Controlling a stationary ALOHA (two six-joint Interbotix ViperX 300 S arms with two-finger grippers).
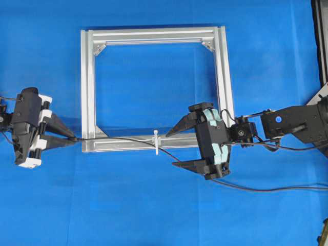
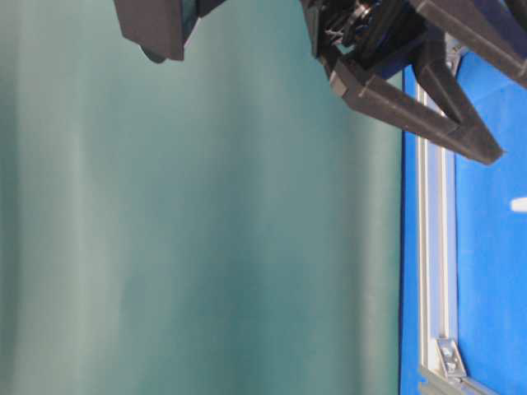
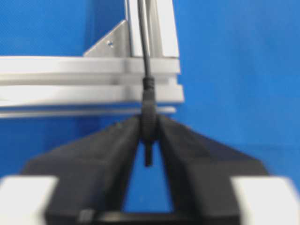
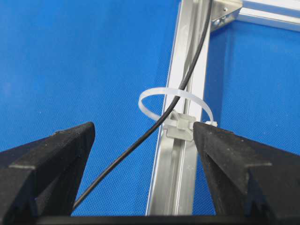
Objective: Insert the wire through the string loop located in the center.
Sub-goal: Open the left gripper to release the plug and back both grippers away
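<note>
A blue cloth covered the tabletop, and on it lay a square silver frame of aluminium bars. The wire already ran through the string loop, which stood on the frame's near bar about midway along it. From there the wire followed the bar to the frame's lower-left corner in the overhead view, where its small dark plug sat between the fingertips of the left tool. In the left wrist view those tips were close against the plug, but whether they were clamped on it or just letting go could not be told. The right tool hovered with its jaws spread wide and empty, one finger on each side of the loop, touching nothing.

By this reading the threading itself was done, and the step in hand was the release or final pull at the plug end. The next move would call for letting the plug go without tugging it back out of the loop.

The wire was thin, black and limp, curving off past the right arm. The loop was a slim white band rising from a small pale clip.
</note>
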